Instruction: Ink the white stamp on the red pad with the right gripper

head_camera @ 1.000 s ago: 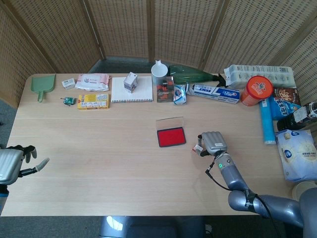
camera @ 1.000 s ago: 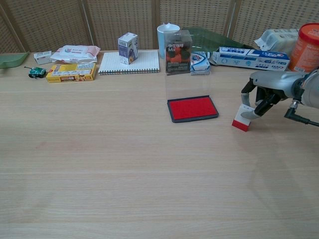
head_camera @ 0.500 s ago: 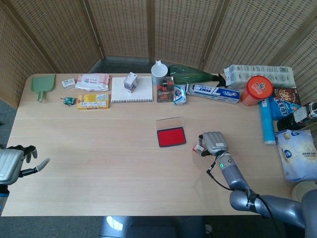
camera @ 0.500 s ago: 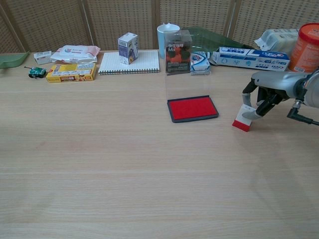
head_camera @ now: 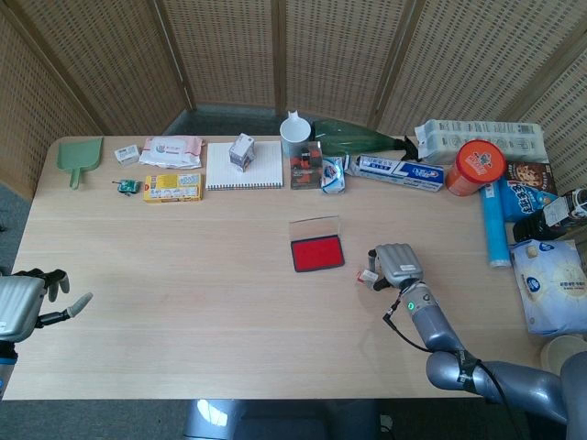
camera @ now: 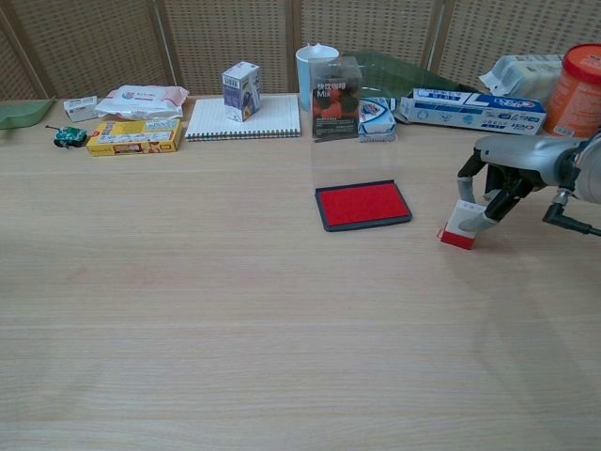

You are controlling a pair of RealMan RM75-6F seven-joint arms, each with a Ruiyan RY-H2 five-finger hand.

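Underneath everything, one pale wood-grain bench (camera: 188,329) spreads wide, backed by woven wicker screens (head_camera: 229,55). One spiral notepad (camera: 242,119) lies flat at the far edge, near one long toothpaste box (camera: 474,109). One shallow rectangular red pad (camera: 362,205) sits mid-bench, dark-rimmed, its surface matte. My right robot hand (camera: 498,183), grey and metallic, curls its fingers (camera: 474,223) down around the one white stamp (camera: 459,225), a small block with a red base, tilted just right of the pad. My left robot hand (head_camera: 32,302) hangs beside the bench edge, fingers spread, holding nothing.
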